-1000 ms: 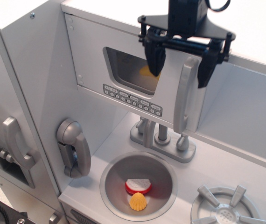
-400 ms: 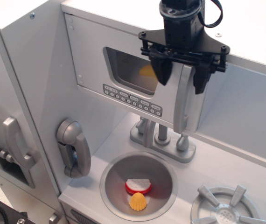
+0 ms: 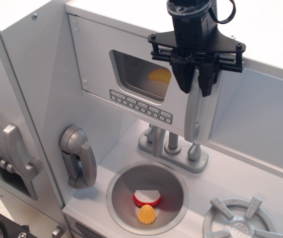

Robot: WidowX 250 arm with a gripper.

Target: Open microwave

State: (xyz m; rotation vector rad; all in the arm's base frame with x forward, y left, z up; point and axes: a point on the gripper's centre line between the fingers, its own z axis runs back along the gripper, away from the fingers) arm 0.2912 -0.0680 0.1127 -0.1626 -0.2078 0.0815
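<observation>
The microwave (image 3: 106,64) is a light grey compartment at the top of the toy kitchen. Its door is closed, with a dark window (image 3: 140,73), a row of small buttons (image 3: 140,105) and a long vertical silver handle (image 3: 197,111) at its right edge. A yellow object shows behind the window. My black gripper (image 3: 195,79) comes down from above. Its two fingers (image 3: 183,74) stand on either side of the top of the handle, closed in against it.
A grey wall phone (image 3: 78,156) hangs at lower left. A silver faucet (image 3: 174,146) stands below the microwave. The round sink (image 3: 147,196) holds a red-and-white piece and a yellow shell. A burner (image 3: 241,220) is at lower right. A grey door with a shorter handle (image 3: 17,151) is far left.
The gripper fingers have closed from a wide spread to a narrow grip around the top of the handle. The gripper also shifted slightly down. The door has not moved.
</observation>
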